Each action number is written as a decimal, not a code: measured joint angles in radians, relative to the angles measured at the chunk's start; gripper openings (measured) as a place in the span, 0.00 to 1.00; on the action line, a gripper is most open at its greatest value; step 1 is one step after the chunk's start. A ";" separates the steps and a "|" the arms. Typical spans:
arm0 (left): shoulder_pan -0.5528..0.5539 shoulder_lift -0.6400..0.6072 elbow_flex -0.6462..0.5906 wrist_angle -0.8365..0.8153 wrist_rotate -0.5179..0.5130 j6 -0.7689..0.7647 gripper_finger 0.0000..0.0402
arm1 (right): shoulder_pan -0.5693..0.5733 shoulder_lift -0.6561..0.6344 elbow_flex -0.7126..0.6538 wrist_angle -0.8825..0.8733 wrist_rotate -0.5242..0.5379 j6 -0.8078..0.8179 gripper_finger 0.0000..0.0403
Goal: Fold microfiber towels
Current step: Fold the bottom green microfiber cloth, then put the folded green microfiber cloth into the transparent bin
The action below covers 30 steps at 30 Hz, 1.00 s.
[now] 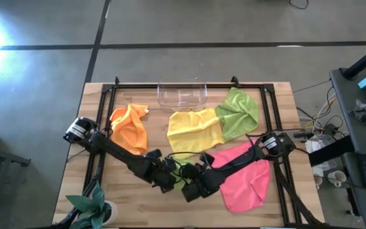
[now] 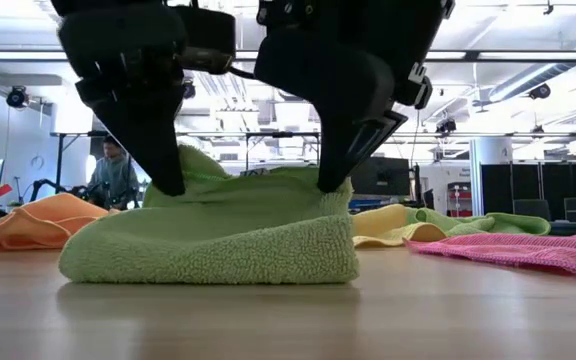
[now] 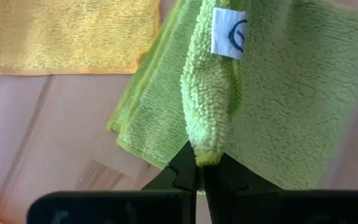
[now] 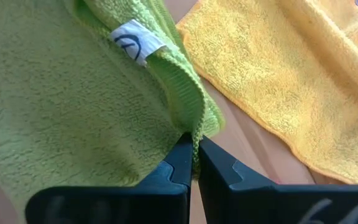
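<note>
1. Both arms meet over the near middle of the table [image 1: 278, 92]. The left gripper [image 1: 171, 181] and right gripper [image 1: 189, 191] sit close together, side by side.
2. Left gripper is clenched on an edge of a lime green towel [image 2: 218, 235]; the left wrist view shows a pinched ridge of green pile between its jaws, with a white label [image 3: 227, 32] just beyond.
3. Right gripper is likewise clenched on the same towel's hem; the right wrist view shows the hem caught between its jaws.
4. In the low view this towel lies on the table doubled over, upper layer on lower layer, with both grippers holding its raised upper edge. Judgement: first fold is in hand, not yet released. Whether the edges line up cannot be told.
5. Remaining towels, all loose and rumpled, none folded:
   - orange towel [image 1: 130, 129], far left;
   - yellow towel [image 1: 196, 130], centre, just beyond the grippers;
   - second green towel [image 1: 239, 111], far right, overlapping the yellow one;
   - pink towel [image 1: 246, 181], near right, partly under the right arm.
6. Clear tray [image 1: 182, 95] stands at the far edge; nothing visible inside it.
7. Progress estimate: early. One towel partway, four untouched.
</note>
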 joint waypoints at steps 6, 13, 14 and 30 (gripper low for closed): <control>0.003 0.000 -0.008 -0.001 -0.001 0.000 0.04 | -0.011 0.000 0.000 0.002 -0.012 0.004 0.05; 0.008 0.000 -0.008 -0.003 -0.028 0.005 0.23 | -0.026 0.000 -0.001 -0.002 -0.029 0.011 0.17; 0.010 0.000 -0.008 -0.006 -0.038 0.013 0.27 | -0.028 0.000 -0.001 -0.005 -0.028 0.011 0.19; -0.092 -0.155 0.027 -0.171 -0.006 0.111 0.41 | 0.047 -0.191 -0.043 -0.187 -0.003 -0.032 0.36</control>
